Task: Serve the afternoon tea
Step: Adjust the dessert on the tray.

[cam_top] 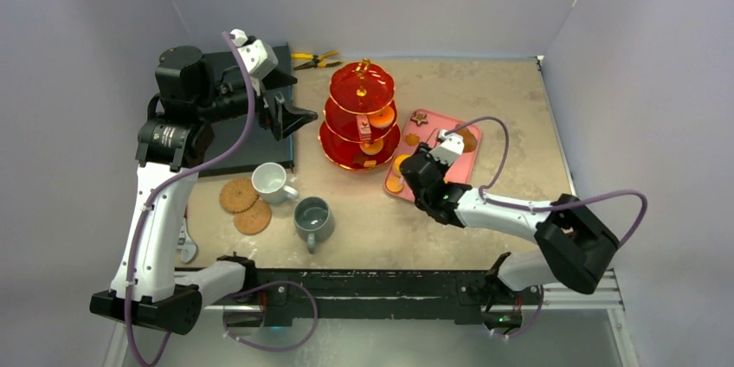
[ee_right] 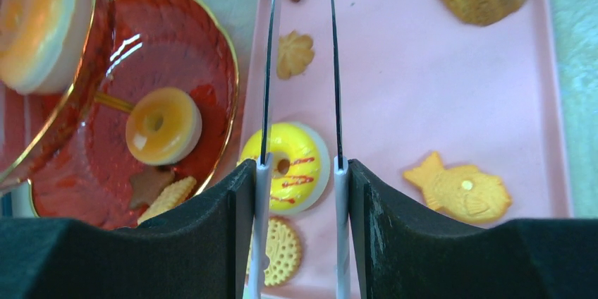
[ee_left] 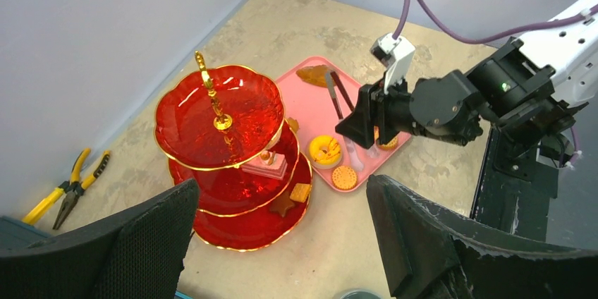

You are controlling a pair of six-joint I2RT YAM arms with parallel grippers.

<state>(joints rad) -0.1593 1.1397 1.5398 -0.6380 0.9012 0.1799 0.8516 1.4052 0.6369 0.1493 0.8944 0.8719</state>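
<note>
Looking from above, the red stand carries several pastries, while the white mug and grey mug stand beside the coasters (not on them). The left end effector gapes wide, empty. Left wrist: the pink tray holds more biscuits, so serving looks partway done. Right wrist: the right end effector pinches tongs above a yellow doughnut.
</note>
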